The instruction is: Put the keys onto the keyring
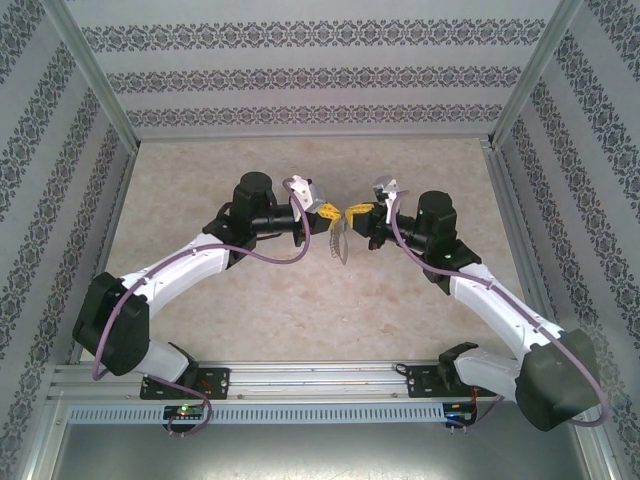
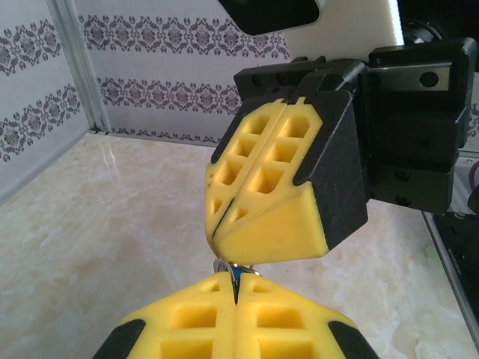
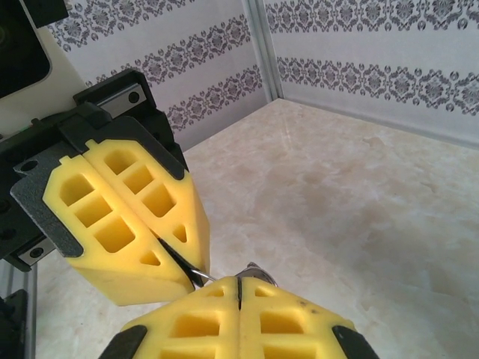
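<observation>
Pinching tight tip to tip, the left gripper and right gripper clamp small metal between them, the grey keyring dangling at 6 o'clock above the worktop. It looks light, stiff and slippery, so take it firmly by its rim.

- Top view: looks down on the desk from above its near edge
- Left wrist: close, high over the desk, facing the right end effector
- Right wrist: facing the left end effector; all views share both
</observation>
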